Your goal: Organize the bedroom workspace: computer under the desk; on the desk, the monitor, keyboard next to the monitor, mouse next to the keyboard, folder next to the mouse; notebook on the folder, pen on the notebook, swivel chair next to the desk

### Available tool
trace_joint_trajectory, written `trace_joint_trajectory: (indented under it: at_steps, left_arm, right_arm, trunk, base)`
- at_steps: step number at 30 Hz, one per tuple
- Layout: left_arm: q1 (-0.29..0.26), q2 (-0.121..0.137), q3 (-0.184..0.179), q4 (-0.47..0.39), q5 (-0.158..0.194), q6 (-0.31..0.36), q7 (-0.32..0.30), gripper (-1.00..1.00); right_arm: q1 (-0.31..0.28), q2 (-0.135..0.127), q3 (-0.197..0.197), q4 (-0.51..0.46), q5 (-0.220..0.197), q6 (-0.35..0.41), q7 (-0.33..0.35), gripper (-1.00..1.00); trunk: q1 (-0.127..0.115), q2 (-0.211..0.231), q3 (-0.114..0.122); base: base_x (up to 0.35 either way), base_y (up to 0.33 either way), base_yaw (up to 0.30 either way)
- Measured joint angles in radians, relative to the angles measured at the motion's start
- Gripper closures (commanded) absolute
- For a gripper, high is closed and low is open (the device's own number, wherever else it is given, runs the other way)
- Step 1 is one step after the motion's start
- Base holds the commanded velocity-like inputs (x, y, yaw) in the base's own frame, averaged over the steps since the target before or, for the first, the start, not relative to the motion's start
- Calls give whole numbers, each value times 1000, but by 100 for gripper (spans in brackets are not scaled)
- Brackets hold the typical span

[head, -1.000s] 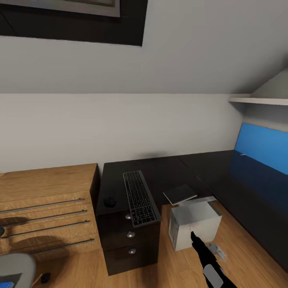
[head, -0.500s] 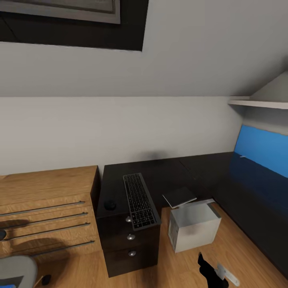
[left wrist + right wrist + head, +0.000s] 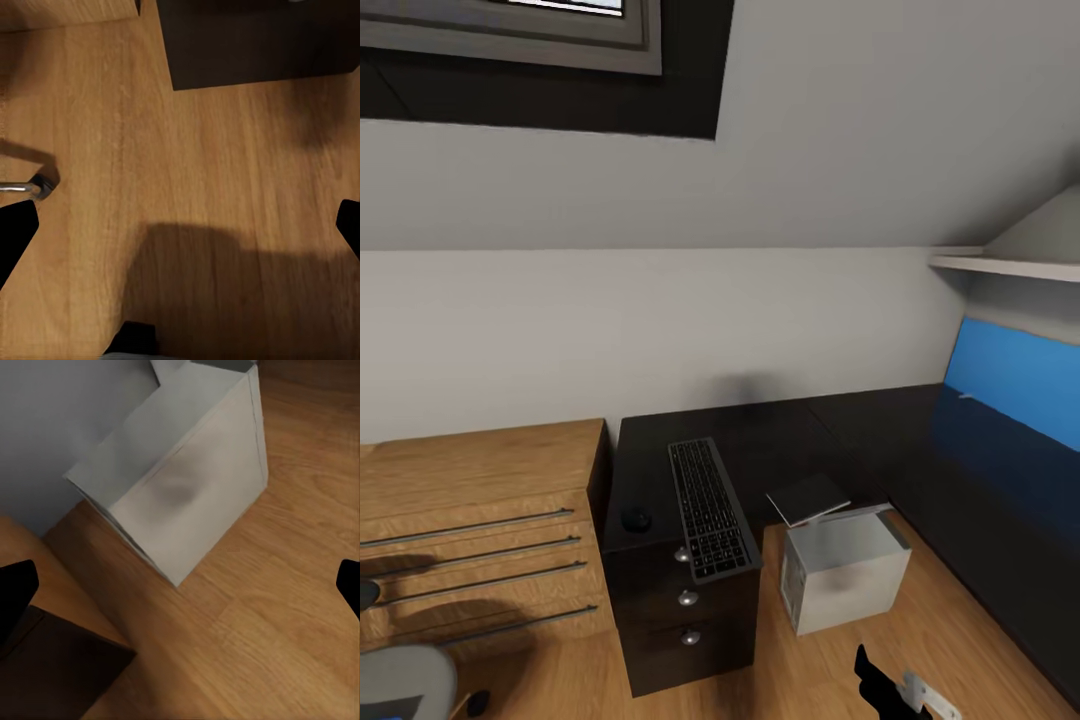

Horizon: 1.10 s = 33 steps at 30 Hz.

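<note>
Grey attic walls slope above a black counter (image 3: 790, 430) at the frame's centre. Its keyboard (image 3: 707, 508) lies lengthwise over the drawers, overhanging the front edge, with the mouse (image 3: 636, 519) just beside it on the left. A notebook (image 3: 807, 498) juts off the counter edge above the computer (image 3: 845, 572), which stands on the plank floor, lower centre. Both wrist views show each end effector, left (image 3: 180, 225) and right (image 3: 180, 585), released, fingers spread wide, grasping nothing.
</note>
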Motion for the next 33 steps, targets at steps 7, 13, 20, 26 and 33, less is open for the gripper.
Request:
trace_joint_trajectory:
  at_steps: [7,13,20,26,33]
  left_arm:
    - [0,-1,0,12,-1,-4,1,-100]
    - [1,-1,32,-18,-2,-48,6,-100]
    - [1,-4,44,-29,-4,-67,11,-100]
    - [1,-4,45,-29,-5,-67,13,-100]
    - [1,-3,45,-29,-4,-67,13,-100]
  right_arm:
    - [0,4,2,5,78,-3,0,-100]
    - [0,26,21,4,152,-3,0,-100]
    - [0,44,45,7,286,-1,-4,-100]
    - [0,78,45,8,295,2,-74,-100]
    - [0,81,44,7,297,3,-89,-100]
  trunk:
    - [-27,49,22]
    - [-50,91,41]
    - [-76,140,63]
    - [-99,182,80]
    - [-126,231,95]
  base:
    - [0,0,0]
    - [0,0,0]
    - [-89,-18,31]
    - [-305,-182,245]
    - [-290,-215,214]
